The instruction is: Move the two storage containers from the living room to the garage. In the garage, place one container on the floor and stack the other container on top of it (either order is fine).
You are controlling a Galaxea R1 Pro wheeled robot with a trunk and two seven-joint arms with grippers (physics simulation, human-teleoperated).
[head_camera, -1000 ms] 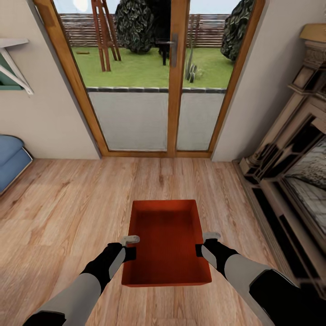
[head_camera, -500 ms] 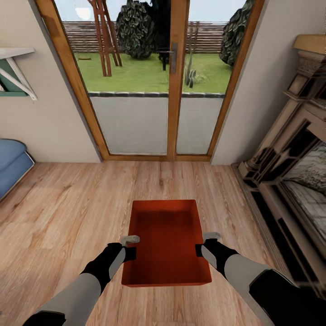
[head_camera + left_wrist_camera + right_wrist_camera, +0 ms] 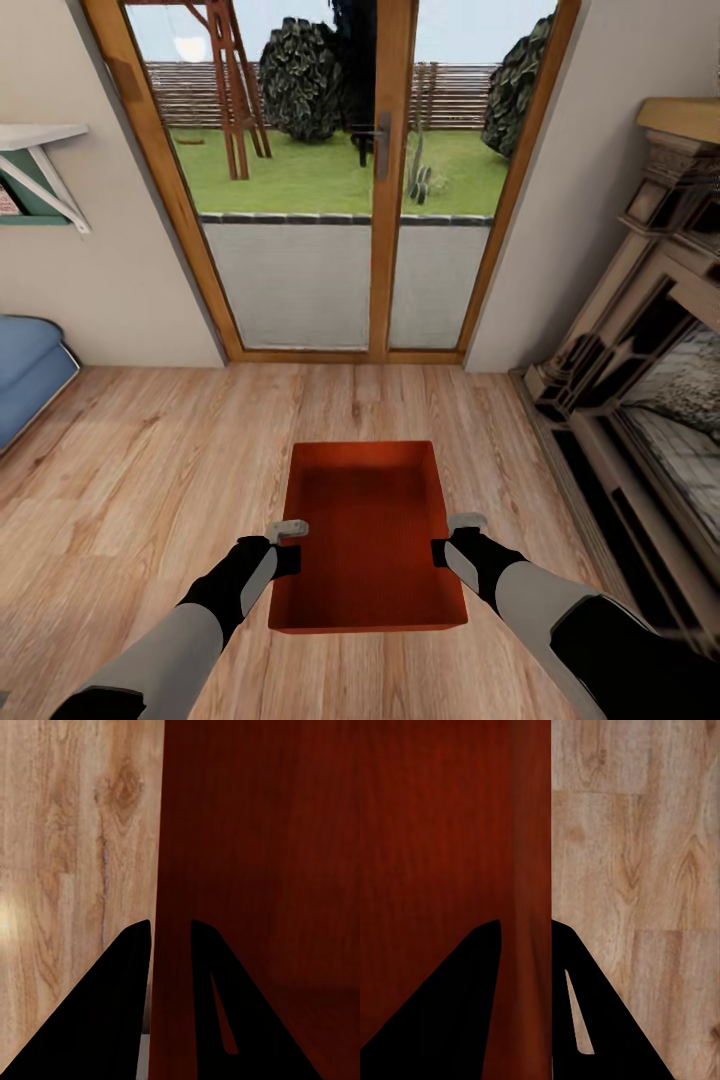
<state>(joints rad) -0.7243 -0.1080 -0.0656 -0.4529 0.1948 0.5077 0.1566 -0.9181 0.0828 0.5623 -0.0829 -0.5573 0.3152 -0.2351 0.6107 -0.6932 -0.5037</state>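
Bin (image 3: 368, 535) is clamped by its side walls between left gripper (image 3: 287, 543) and right gripper (image 3: 455, 537) — uneven travel could twist it loose.

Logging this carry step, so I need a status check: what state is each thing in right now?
Container: upright, empty, held off the wood floor by both side walls.
Left gripper: shut on the container's left wall.
Right gripper: shut on its right wall.
Glass doors: closed.
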